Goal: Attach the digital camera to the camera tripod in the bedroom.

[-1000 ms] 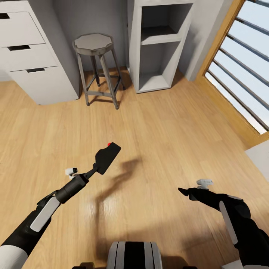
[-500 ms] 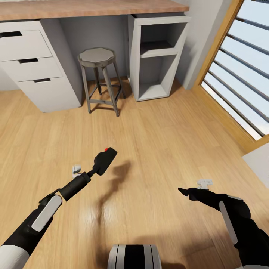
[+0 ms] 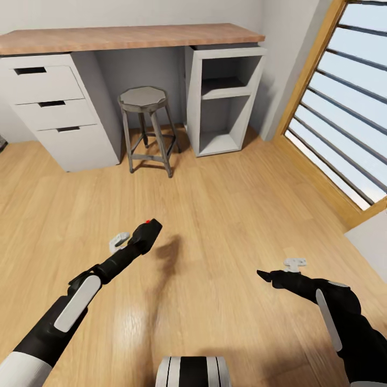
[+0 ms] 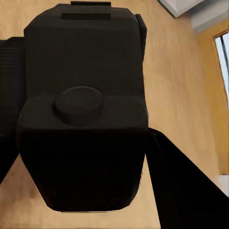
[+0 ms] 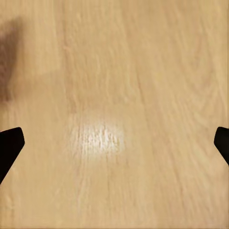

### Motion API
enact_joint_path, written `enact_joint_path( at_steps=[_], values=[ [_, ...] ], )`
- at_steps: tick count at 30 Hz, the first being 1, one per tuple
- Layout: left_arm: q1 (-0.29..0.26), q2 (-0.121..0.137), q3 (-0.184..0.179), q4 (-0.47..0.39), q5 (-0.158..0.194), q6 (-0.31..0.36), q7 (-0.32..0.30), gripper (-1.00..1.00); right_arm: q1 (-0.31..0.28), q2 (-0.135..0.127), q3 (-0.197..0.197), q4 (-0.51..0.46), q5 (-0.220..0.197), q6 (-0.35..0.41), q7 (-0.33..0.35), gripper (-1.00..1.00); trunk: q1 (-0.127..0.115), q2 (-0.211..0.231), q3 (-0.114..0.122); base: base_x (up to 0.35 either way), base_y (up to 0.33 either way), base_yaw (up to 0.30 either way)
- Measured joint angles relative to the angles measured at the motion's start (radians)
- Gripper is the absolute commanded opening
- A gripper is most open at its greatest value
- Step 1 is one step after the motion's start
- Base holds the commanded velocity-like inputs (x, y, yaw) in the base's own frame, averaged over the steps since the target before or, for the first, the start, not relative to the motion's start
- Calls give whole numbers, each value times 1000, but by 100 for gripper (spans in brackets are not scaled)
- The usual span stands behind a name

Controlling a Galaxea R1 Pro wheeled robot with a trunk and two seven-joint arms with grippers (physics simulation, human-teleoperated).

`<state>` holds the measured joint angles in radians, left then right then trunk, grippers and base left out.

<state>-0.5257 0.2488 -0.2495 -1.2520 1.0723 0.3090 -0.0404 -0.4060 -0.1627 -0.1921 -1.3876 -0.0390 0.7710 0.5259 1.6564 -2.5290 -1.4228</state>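
The digital camera [image 4: 83, 109] hides the left jaws; its lower body is fully in view.

Room ahead of me, contents: pale grey walls [image 3: 161, 13]. Light wood plank floor [image 3: 226, 215], glossy, with a bright glare patch near my base. Wood-topped bench [image 3: 129, 36] against the far wall. Grey drawer unit [image 3: 59, 115] with three drawers under its left end. Open grey shelf unit [image 3: 223, 99] with two compartments under its right end. Metal stool [image 3: 144, 126] with an octagonal seat, standing between the two units. Large window [image 3: 344, 113] in a wood frame at my right, horizontal bars, daylight behind
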Motion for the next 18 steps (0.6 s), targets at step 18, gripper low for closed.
enact_joint_path(
  at_steps=[18],
  values=[
    [0, -3, -57, -119, 11, 2, 147, -100, 0, -12, -106, -48, -9, 211, 56, 100, -8, 4, 70, 0, 0, 0]
  ],
)
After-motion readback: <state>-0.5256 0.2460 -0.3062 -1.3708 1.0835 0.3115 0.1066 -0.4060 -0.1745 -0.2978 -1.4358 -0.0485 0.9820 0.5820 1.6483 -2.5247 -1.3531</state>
